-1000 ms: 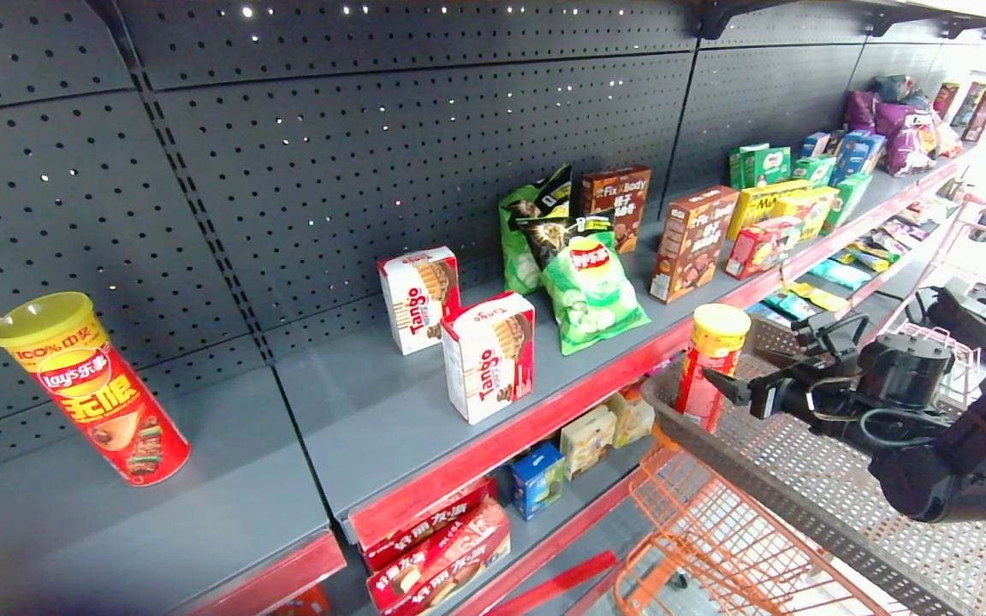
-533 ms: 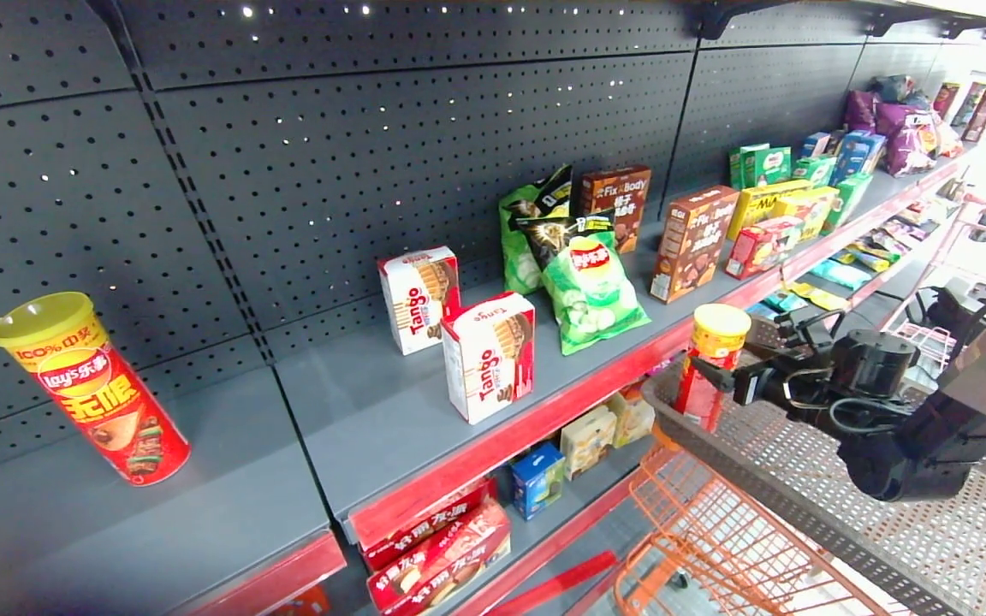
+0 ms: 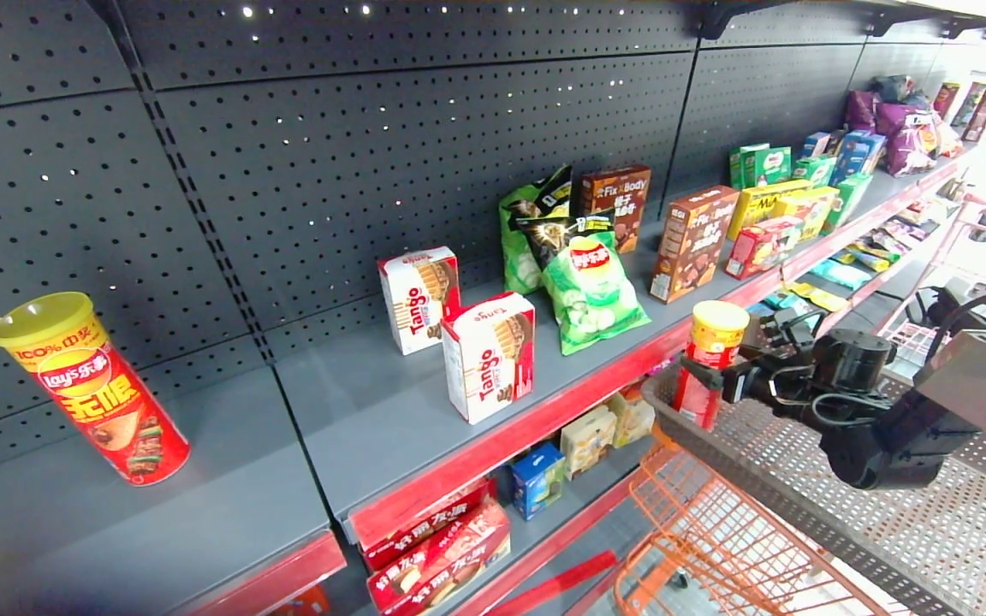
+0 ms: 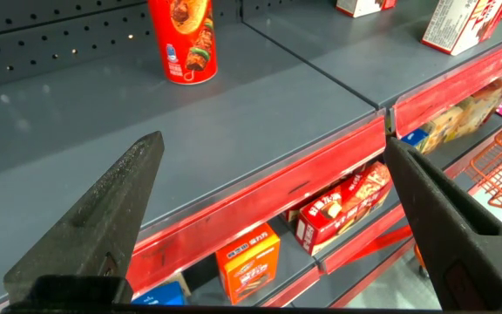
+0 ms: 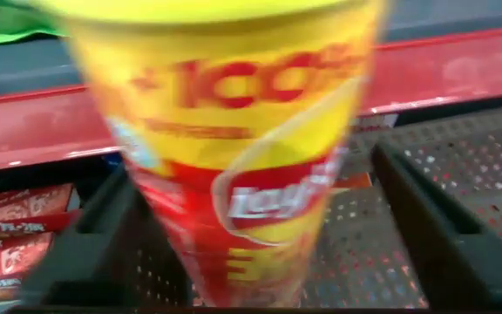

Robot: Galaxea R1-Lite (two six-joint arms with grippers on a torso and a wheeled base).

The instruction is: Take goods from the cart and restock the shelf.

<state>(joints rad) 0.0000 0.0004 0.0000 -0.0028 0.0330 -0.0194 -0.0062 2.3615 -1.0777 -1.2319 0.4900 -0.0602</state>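
- The left end effector (image 4: 268,231) hangs released, its two dark fingers (image 4: 103,227) spread wide above the front of the grey metal shelf with a red lip (image 3: 390,411).
- The orange wire cart with a grey perforated basket (image 3: 801,505) stands just before the shelf.
- A tall red cardboard chip can with a yellow top band and lid (image 3: 709,364) stands upright in the basket's corner nearest the shelf.
- The right end effector (image 3: 705,378) is released; its black fingers (image 5: 434,227) straddle the can's lower half, with a gap showing on one side.
- The basket's rim and the shelf's red lip lie just beyond the can.
- On the shelf stand two white-and-red wafer boxes (image 3: 489,355), then green chip bags (image 3: 591,291) and brown snack boxes (image 3: 692,242).
- A matching red-and-yellow can (image 3: 91,389) stands well apart on the shelf's far left.
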